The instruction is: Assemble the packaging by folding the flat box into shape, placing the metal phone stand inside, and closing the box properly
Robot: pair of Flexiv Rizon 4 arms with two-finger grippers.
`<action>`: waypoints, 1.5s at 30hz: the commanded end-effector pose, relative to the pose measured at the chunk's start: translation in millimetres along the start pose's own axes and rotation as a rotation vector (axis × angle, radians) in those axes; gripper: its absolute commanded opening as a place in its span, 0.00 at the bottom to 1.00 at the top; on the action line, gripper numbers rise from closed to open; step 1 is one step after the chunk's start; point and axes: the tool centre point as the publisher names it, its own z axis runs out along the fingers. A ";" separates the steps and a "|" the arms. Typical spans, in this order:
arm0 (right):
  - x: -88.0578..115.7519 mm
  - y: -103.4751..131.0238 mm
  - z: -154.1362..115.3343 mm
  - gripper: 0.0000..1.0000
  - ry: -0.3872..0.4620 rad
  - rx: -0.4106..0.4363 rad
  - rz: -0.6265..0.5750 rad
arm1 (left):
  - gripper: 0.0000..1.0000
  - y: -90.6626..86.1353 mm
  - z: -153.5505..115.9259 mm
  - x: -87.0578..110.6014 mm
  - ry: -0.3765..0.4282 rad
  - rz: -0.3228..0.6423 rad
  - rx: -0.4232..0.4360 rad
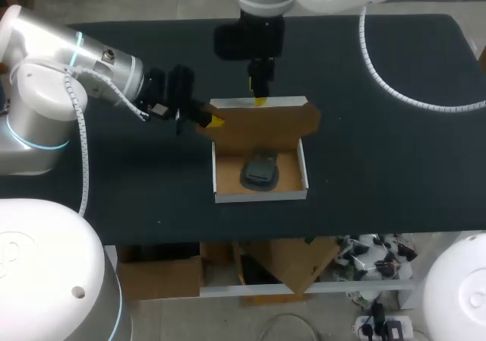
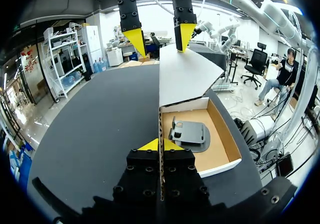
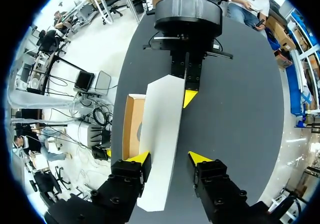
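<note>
1. The box (image 1: 260,196) sits around the middle of the surface (image 1: 395,159). Its tray is already folded into four low walls, brown inside and white outside. It is thin cardboard, so I judge it light and stiff across a panel. It should bend at its creases, and it would crush or skid if pushed hard.
2. The phone stand (image 1: 260,172) lies flat in the tray, dark and metallic, roughly central. It looks dense enough to weigh the tray down a little, which should help when the lid is pressed home.
3. The lid (image 1: 262,124) rises from the tray's far wall, standing up and not yet closed, with angled corners at its free edge. The best holds seem to be its edges, close to a crease, rather than the middle of the panel.
4. The left gripper (image 2: 160,145) comes in from the surface's left side. Its fingers are pressed together on the lid's left edge, with the cardboard pinched between them.
5. The right gripper (image 3: 169,157) hangs at the lid's free edge with its fingers spread. The white panel runs between them, close to one finger but not clamped from both sides.
6. A gentle pinch should be enough, since a firmer squeeze would likely dent the board.
</note>
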 end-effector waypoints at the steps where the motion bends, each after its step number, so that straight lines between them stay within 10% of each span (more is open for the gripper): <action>1: -1.9 0.8 3.7 0.51 0.004 0.001 0.000 | 0.00 0.8 1.4 -0.8 0.003 0.000 -0.002; 10: -1.7 2.0 6.6 0.64 0.003 0.005 0.002 | 0.00 0.8 1.4 -0.8 0.003 0.000 -0.002; 45: -2.3 -0.1 23.7 0.51 0.037 0.002 0.013 | 0.00 0.8 1.4 -0.8 0.003 0.000 -0.002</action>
